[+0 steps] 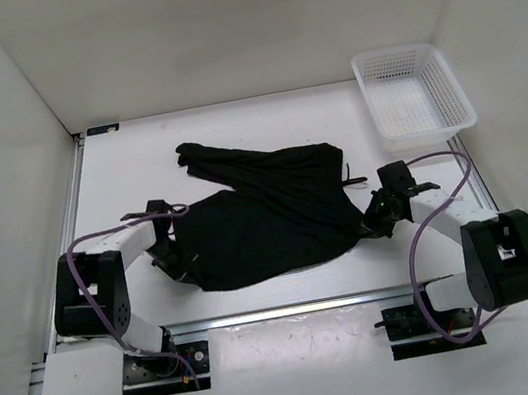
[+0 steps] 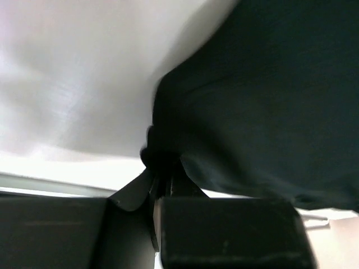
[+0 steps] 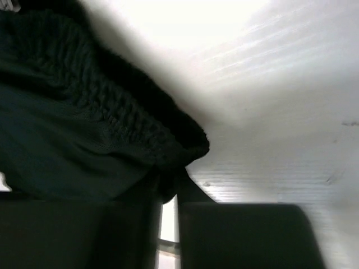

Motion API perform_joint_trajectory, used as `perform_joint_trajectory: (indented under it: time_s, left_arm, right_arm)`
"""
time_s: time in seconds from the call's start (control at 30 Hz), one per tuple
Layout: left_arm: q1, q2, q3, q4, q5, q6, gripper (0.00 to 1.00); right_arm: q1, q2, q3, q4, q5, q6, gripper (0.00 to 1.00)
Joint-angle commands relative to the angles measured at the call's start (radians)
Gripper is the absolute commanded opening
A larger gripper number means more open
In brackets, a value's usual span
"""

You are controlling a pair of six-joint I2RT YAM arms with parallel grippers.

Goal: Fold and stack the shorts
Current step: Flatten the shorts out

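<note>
Overhead view: one pair of black shorts [image 1: 267, 217] lies crumpled at the middle of the white desk [image 1: 128, 170], one leg trailing toward the far left, a thin drawstring [image 1: 351, 181] showing at its right edge. One white mesh basket [image 1: 412, 97] stands at the far right corner, well apart from the cloth. Two arms reach in from the near edge, the left claw [image 1: 181, 260] at the near-left edge of the shorts and the right claw [image 1: 374, 220] at their near-right edge; from above, the jaw positions cannot be read. Left wrist view: the left claw [image 2: 162, 171] is pressed together, pinching a bunched fold of the shorts [image 2: 263, 101] just above the desk. Right wrist view: the right claw [image 3: 168, 182] pinches a corner of the shorts [image 3: 67, 140], with only a narrow slit between its fingers [image 3: 241, 235], and the ribbed elastic waistband [image 3: 112, 109] is visible here alone.
</note>
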Motion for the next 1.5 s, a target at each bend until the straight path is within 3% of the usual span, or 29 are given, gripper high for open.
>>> perform_joint_trajectory:
  time_s: [0.0,0.23,0.33,0.5,0.57,0.6,0.63,0.67,0.77,0.87,0.9,0.97,1.07,1.13,1.23,1.37,1.47]
  left_arm:
    - [-0.001,0.001,0.092,0.037,-0.07,0.013,0.1]
    - [0.008,-0.097,0.317,-0.165,-0.19,0.032,0.1]
    - [0.008,-0.146,0.298,-0.187,-0.178,0.032,0.1]
    - [0.008,-0.244,0.129,-0.187,-0.156,0.0,0.1]
    - [0.008,-0.267,0.081,-0.175,-0.122,-0.001,0.12]
    - [0.008,-0.277,0.063,-0.166,-0.11,-0.001,0.19]
    - [0.008,-0.277,0.063,-0.155,-0.101,0.009,0.36]
    - [0.008,-0.277,0.063,-0.155,-0.101,0.009,0.45]
    - [0.008,-0.24,0.176,-0.167,-0.128,0.03,0.68]
    - [0.008,-0.151,0.36,-0.199,-0.188,0.056,0.7]
    - [0.008,-0.089,0.409,-0.199,-0.203,0.067,0.7]
    - [-0.001,-0.015,0.555,-0.208,-0.214,0.099,0.66]
    - [-0.01,0.165,0.766,-0.224,-0.214,0.162,0.61]
    - [-0.021,0.302,0.88,-0.239,-0.214,0.196,0.59]
    - [-0.032,0.438,1.121,-0.308,-0.236,0.242,0.59]
    - [-0.05,0.654,1.409,-0.334,-0.234,0.294,0.64]
    - [-0.059,0.764,1.523,-0.343,-0.257,0.332,0.7]
  right_arm:
    - [-0.003,-0.011,0.078,0.016,0.019,-0.007,0.0]
    - [-0.003,-0.155,0.195,-0.168,0.091,-0.09,0.0]
    - [-0.003,-0.228,0.129,-0.219,0.091,-0.099,0.0]
    - [-0.003,-0.342,-0.011,-0.27,0.102,-0.09,0.0]
    - [-0.003,-0.382,-0.06,-0.281,0.102,-0.075,0.15]
    - [-0.003,-0.396,-0.06,-0.294,0.102,-0.064,0.45]
    - [-0.003,-0.419,-0.069,-0.305,0.102,-0.055,0.6]
    - [-0.003,-0.428,-0.069,-0.305,0.118,-0.055,0.7]
    - [-0.003,-0.428,-0.005,-0.316,0.155,-0.055,0.77]
    - [-0.003,-0.361,0.115,-0.325,0.22,-0.09,0.75]
    - [-0.003,-0.306,0.145,-0.311,0.233,-0.113,0.72]
    - [-0.003,-0.244,0.239,-0.282,0.273,-0.139,0.48]
    - [-0.003,-0.049,0.377,-0.246,0.301,-0.199,0.29]
    - [-0.003,0.044,0.457,-0.245,0.31,-0.24,0.29]
    - [-0.003,0.217,0.609,-0.245,0.31,-0.291,0.38]
    - [0.006,0.436,0.772,-0.268,0.319,-0.346,0.6]
    - [0.006,0.547,0.88,-0.279,0.287,-0.398,0.69]
